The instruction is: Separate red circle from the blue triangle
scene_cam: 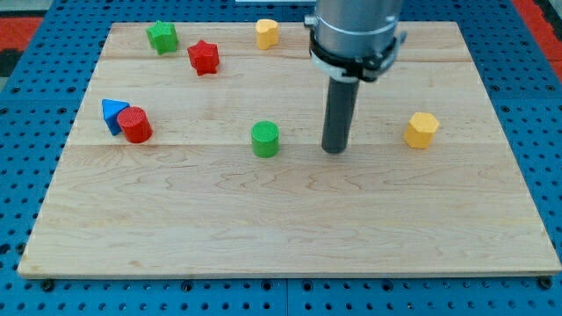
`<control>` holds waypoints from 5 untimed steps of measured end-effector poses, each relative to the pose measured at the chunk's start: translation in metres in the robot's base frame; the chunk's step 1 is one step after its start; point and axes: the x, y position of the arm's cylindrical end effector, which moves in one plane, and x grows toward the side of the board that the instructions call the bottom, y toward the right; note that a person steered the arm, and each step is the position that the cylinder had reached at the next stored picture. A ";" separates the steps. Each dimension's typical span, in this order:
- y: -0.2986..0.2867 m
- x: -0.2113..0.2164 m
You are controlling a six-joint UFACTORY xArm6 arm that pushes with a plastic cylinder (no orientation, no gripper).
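The red circle (135,125) sits at the view's left on the wooden board (290,219). It touches the blue triangle (112,114), which lies just to its upper left. My tip (334,149) rests on the board near the middle, far to the right of both blocks. It stands a short way right of the green circle (265,139) and touches no block.
A green star (162,37) and a red star (204,57) lie at the view's top left. A yellow block (267,33) sits at the top centre. A yellow hexagon (421,130) lies at the right. The arm's grey body (356,35) hangs over the top centre.
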 end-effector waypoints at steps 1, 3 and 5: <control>0.020 -0.078; -0.124 -0.056; -0.235 -0.053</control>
